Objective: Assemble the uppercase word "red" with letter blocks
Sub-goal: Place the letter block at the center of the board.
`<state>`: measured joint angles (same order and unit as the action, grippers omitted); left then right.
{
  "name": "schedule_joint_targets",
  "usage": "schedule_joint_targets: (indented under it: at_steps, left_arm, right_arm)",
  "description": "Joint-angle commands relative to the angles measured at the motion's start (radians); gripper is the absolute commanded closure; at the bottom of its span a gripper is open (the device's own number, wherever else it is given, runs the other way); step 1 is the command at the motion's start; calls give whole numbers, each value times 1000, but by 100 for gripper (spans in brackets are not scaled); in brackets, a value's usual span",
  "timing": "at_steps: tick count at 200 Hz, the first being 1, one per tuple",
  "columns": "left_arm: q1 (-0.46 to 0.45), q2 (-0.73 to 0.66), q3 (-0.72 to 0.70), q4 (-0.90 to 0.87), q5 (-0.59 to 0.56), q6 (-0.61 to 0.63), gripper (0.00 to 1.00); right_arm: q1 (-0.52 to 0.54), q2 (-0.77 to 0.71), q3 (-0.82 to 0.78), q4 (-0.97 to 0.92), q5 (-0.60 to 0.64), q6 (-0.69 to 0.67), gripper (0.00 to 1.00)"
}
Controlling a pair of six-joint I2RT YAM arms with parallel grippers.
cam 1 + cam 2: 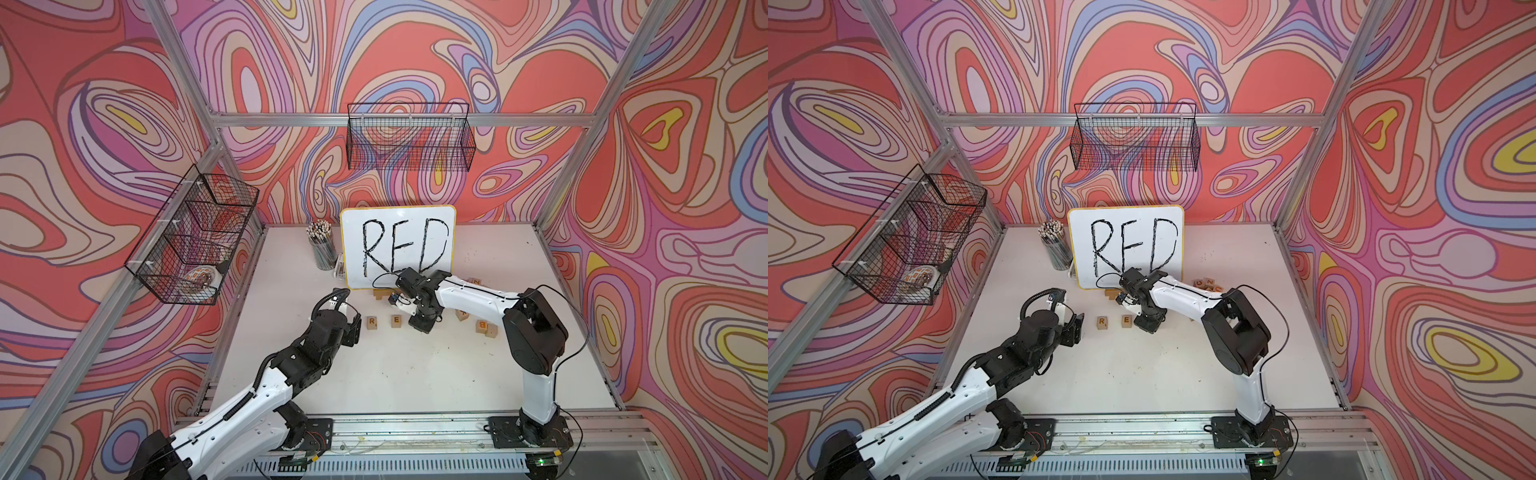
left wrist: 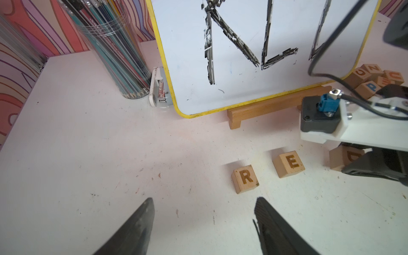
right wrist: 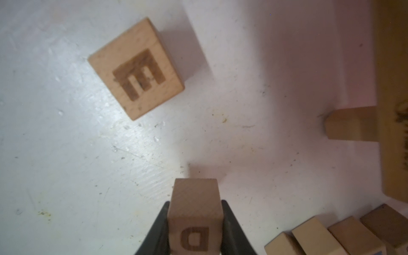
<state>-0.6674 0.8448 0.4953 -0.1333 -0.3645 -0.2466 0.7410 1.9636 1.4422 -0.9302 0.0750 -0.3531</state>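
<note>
The R block [image 2: 245,181] and E block [image 2: 288,164] are sitting in line. The right gripper [image 3: 195,203] is clamping the D block [image 3: 194,220] beside E, not yet released. The left gripper [image 2: 203,199] is hanging parted and empty.

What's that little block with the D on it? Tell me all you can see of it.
The D block is a small light-wood cube, a dark-brown capital D printed on one face. The right gripper is shut on it, a black finger pressing each of two opposite sides. It is low over the white table, beside the E block but apart from it; whether it touches the table is unclear.
</note>
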Motion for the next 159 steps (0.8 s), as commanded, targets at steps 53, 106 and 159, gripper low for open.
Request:
schedule_joint_targets:
  at_steps: [53,106,159]
  left_arm:
    - [5,5,12,-32,-25,7,26]
    - [5,-4,11,-35,-23,9,26]
    - [5,-14,48,-40,-22,9,26]
  right_arm:
    - [-4,30,-19,83,-1,-72,75]
    - [-4,24,-30,100,5,-49,63]
    - [-4,-30,-37,116,-15,-43,59]
